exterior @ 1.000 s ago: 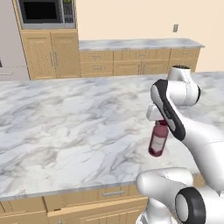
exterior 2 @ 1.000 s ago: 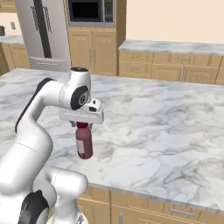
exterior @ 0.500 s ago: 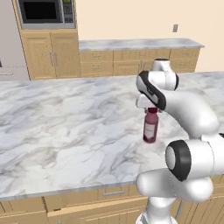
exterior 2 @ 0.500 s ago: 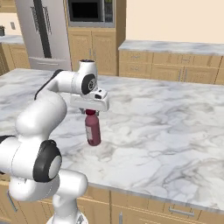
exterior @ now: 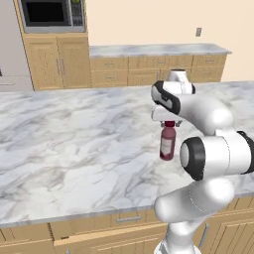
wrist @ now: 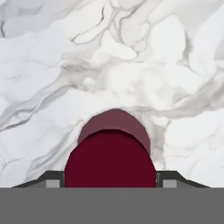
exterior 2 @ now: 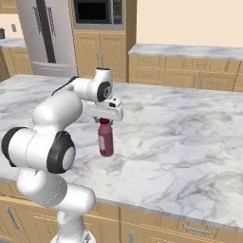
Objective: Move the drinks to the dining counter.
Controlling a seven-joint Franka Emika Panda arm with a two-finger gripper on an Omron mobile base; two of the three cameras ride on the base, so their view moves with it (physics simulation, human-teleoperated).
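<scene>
A pink bottle with a dark red cap (exterior: 167, 144) hangs upright from my gripper (exterior: 169, 123), which is shut on its neck and cap. It is low over the dining counter (exterior: 74, 149), a broad white marble slab, a short way in from the near edge. Whether its base touches the marble I cannot tell. From the right side the bottle (exterior 2: 105, 141) sits under the gripper (exterior 2: 105, 121) above the counter (exterior 2: 190, 137). The hand view looks straight down on the red cap (wrist: 110, 162), held between the fingertips (wrist: 54, 180), with marble (wrist: 131, 52) below.
Behind the counter runs a wall of light wood cabinets with a narrower marble worktop (exterior: 158, 49). A microwave (exterior: 49, 12) sits at the upper left and a steel fridge (exterior 2: 45, 33) stands to the left. The counter's near edge (exterior: 99, 213) lies just in front of the robot's base.
The arm has carried the bottle away from the near edge and farther in over the counter, most of it in the first half second. The grip has stayed the same.
</scene>
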